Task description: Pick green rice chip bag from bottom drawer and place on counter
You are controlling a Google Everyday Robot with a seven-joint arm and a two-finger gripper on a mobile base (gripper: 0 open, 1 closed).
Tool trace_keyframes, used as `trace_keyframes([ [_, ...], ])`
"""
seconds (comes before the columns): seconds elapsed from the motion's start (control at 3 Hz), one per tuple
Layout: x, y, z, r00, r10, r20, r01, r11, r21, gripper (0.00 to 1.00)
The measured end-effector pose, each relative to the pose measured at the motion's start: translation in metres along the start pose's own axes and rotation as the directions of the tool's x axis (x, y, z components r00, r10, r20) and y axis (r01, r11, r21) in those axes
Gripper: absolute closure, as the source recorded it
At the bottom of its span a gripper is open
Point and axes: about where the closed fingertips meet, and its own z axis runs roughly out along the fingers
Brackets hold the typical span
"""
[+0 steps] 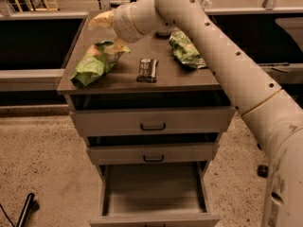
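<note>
gripper [110,33]: upper left, blurred, above green rice chip bag [94,63]
bottom drawer [154,190]: front cut by lower edge
dark packet [147,70]: label too small to read

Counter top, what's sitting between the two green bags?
In the camera view, a small dark packet lies between the green rice chip bag and the other green bag; the claw is close by the rice chip bag.
</note>
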Motion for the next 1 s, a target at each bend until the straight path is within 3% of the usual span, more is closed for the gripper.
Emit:
trace_keyframes([
  [0.33, 0.000, 0.000, 0.000, 1.000, 0.000, 0.000, 0.000, 1.0000, 0.000, 0.00],
  [0.67, -0.001, -0.024, -0.034, 0.995, -0.080, -0.061, 0.075, 0.9934, -0.087, 0.00],
  [1.0, -0.018, -0.085, -0.088, 0.973, -0.194, -0.122, 0.180, 0.9765, -0.119, 0.00],
])
